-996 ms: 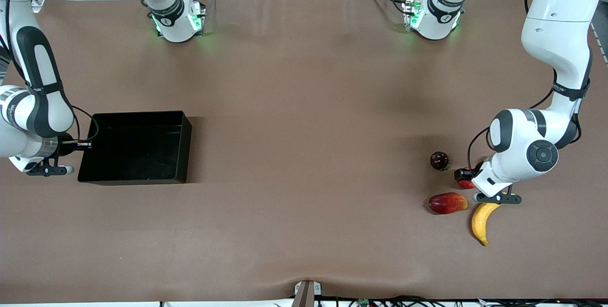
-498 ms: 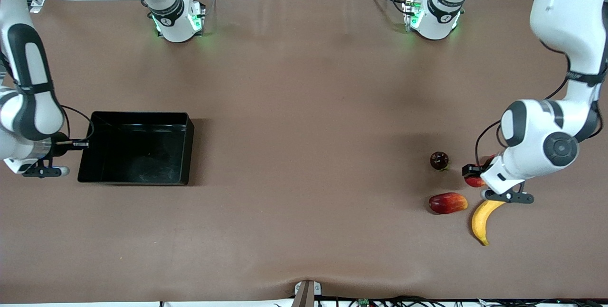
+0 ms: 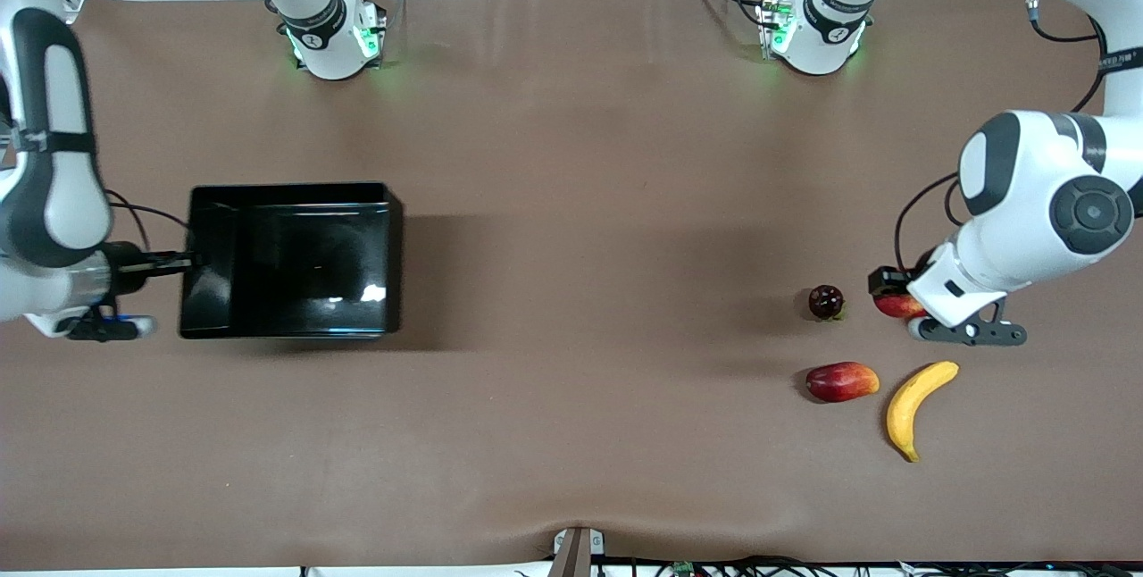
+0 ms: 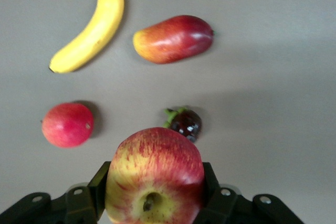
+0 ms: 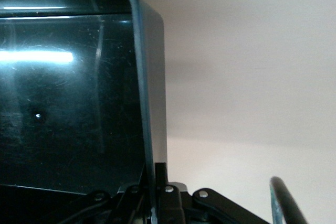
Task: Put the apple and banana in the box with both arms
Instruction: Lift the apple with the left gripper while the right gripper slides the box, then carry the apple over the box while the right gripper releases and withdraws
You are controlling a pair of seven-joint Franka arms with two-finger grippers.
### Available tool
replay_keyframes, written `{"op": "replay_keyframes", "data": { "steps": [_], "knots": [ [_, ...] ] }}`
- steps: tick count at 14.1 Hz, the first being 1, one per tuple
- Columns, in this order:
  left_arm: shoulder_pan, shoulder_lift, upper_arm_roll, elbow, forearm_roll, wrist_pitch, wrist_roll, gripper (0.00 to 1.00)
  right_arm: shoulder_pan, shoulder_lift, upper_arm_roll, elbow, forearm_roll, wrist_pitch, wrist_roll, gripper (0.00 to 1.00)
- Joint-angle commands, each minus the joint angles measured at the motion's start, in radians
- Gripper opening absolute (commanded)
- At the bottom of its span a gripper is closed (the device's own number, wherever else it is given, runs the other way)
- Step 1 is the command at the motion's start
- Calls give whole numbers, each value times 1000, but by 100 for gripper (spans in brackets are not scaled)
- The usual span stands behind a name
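Since the earlier frame the apple (image 4: 155, 174) has been lifted off the desk (image 3: 571, 202), gripped at its sides by the fingers (image 4: 210, 182) of the left gripper (image 3: 896, 303), and the box (image 3: 290, 260) has been raised, its wall clamped by the right gripper (image 5: 155, 195); the apple is judged firm, smooth and light, while the banana (image 3: 915, 407), at 6 o'clock from the left gripper, is judged softer and best taken at its middle.

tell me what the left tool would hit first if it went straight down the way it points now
Probably the bare table. The left tool holds the apple in the air and points down; the dark purple fruit and pinkish-red fruit lie close by, though depth is unclear.

The round red-and-yellow streaked apple (image 3: 896, 305) was largely hidden under the left arm's black two-finger gripper (image 3: 920, 313) in the front view. The shallow black plastic box (image 5: 73, 103) was cut off by the right wrist view's edge.
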Motion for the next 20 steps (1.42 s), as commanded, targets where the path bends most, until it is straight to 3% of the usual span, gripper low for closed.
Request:
{"op": "replay_keyframes", "data": {
  "steps": [1, 2, 4, 9, 18, 19, 20],
  "knots": [
    [3, -26, -66, -15, 14, -36, -108, 0, 28, -24, 147, 5, 1, -23, 115, 0],
    [3, -25, -80, -12, 14, -37, -148, 0, 51, -24, 188, 4, -3, -12, 172, 0],
    [3, -25, -109, -4, 12, -38, -202, 0, 114, -18, 207, -1, 7, 41, 269, 0],
    [-2, -19, -146, -4, 0, -46, -274, 0, 303, 17, 207, -23, 3, 179, 413, 0],
    [-60, 9, -161, -7, 1, -41, -408, 0, 508, 170, 209, -27, 1, 463, 738, 0],
    [-79, 11, -163, -9, 1, -41, -426, 0, 515, 176, 207, -27, -2, 469, 752, 6],
    [-89, 11, -163, -12, 1, -41, -441, 0, 510, 178, 209, -27, 0, 466, 769, 68]
  ]
}}
